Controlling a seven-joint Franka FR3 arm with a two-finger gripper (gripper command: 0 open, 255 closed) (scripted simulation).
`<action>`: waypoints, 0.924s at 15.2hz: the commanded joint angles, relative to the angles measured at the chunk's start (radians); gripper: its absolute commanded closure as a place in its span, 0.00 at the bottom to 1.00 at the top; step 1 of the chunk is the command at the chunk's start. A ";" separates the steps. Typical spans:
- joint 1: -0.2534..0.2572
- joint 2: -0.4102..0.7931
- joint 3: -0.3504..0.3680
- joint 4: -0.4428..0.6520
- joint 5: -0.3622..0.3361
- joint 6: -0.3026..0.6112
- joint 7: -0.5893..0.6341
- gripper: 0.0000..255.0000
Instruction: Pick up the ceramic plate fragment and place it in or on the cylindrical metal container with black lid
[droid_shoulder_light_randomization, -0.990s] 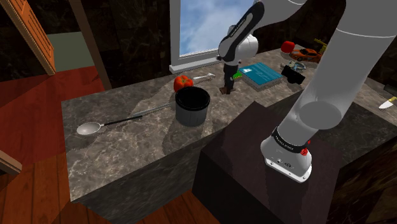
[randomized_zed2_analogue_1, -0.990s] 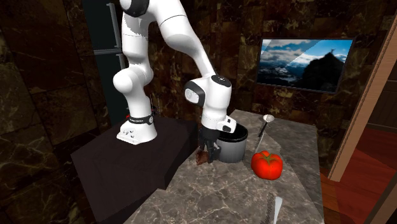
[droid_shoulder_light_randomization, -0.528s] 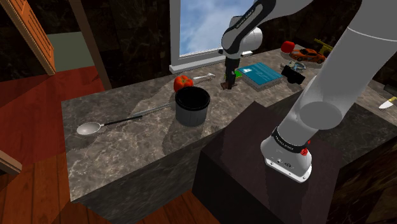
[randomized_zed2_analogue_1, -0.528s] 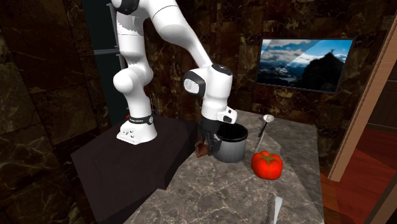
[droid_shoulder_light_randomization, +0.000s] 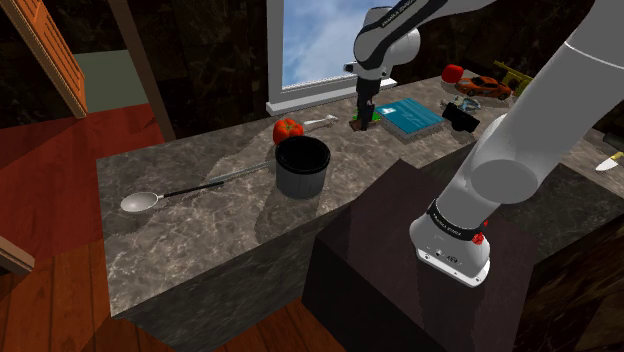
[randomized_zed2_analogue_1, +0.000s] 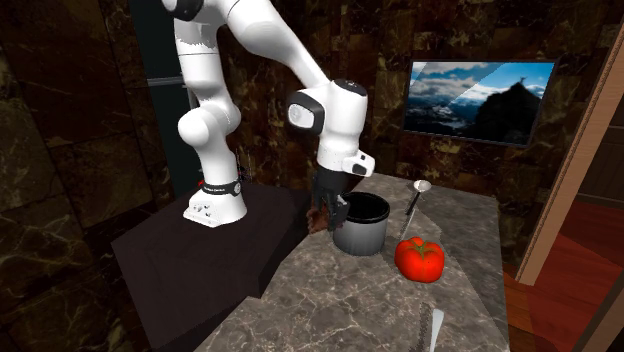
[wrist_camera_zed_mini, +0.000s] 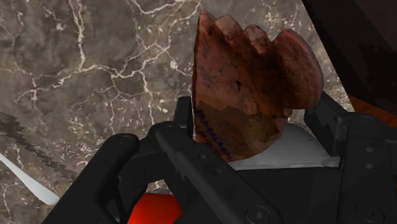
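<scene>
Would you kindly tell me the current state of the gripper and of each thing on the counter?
gripper: shut on the brown plate fragment.
brown plate fragment: held, raised off the counter.
dark cylindrical container: upright on the counter, nothing on its black top.
tomato: resting on the counter, apart from the container.
spoon: lying flat.
teal book: closed, lying flat.

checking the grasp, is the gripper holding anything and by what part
The gripper clasps the reddish-brown plate fragment by its narrower end, between both fingers; the scalloped edge sticks out free.
</scene>
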 joint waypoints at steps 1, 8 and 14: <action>-0.002 -0.024 0.000 0.007 -0.013 -0.029 0.008 1.00; 0.037 -0.058 0.049 0.024 -0.005 -0.078 0.092 1.00; 0.121 -0.021 0.137 0.063 0.053 -0.080 0.222 1.00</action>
